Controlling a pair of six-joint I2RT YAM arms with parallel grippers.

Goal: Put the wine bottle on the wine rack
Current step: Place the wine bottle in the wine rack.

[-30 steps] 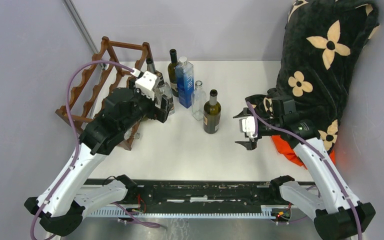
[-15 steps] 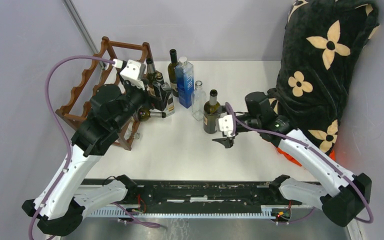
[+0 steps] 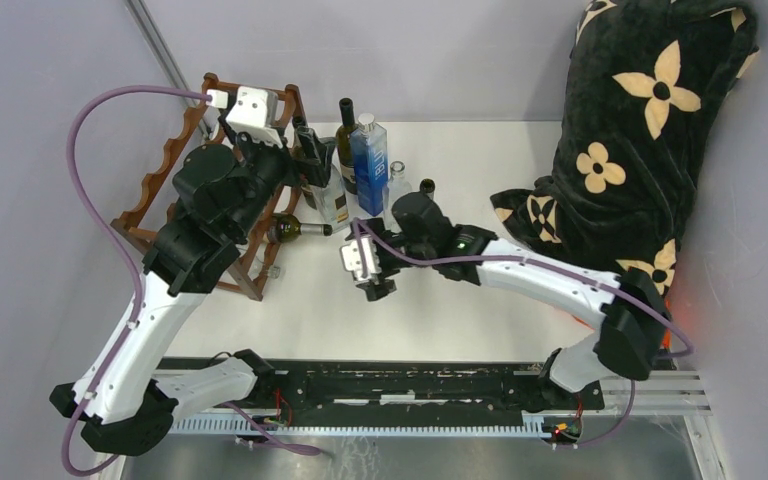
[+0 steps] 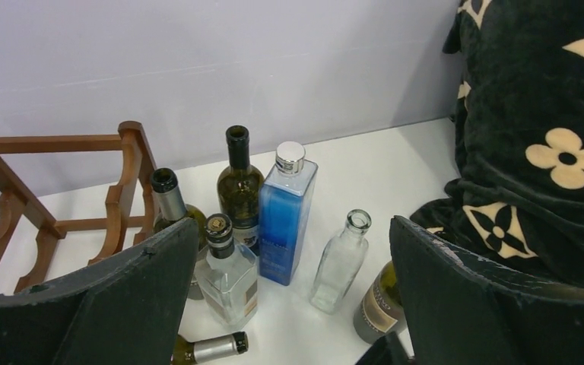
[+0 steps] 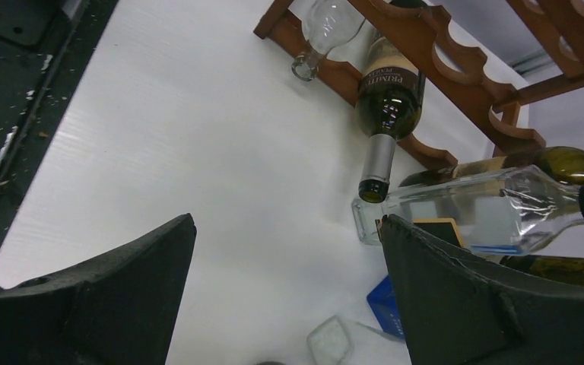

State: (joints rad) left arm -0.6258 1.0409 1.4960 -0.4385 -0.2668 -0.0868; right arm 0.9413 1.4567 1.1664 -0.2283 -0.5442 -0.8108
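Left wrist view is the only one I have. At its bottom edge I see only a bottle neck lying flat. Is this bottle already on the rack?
Observer: Yes. The dark wine bottle lies in the lowest row of the wine rack, with its neck pointing out over the table.
Operator: Does the rack hold anything else?
Observer: A clear bottle lies next to it, with its mouth facing out too.
Operator: And where is the other arm?
Observer: The right gripper hangs open and empty above the table, facing the rack.
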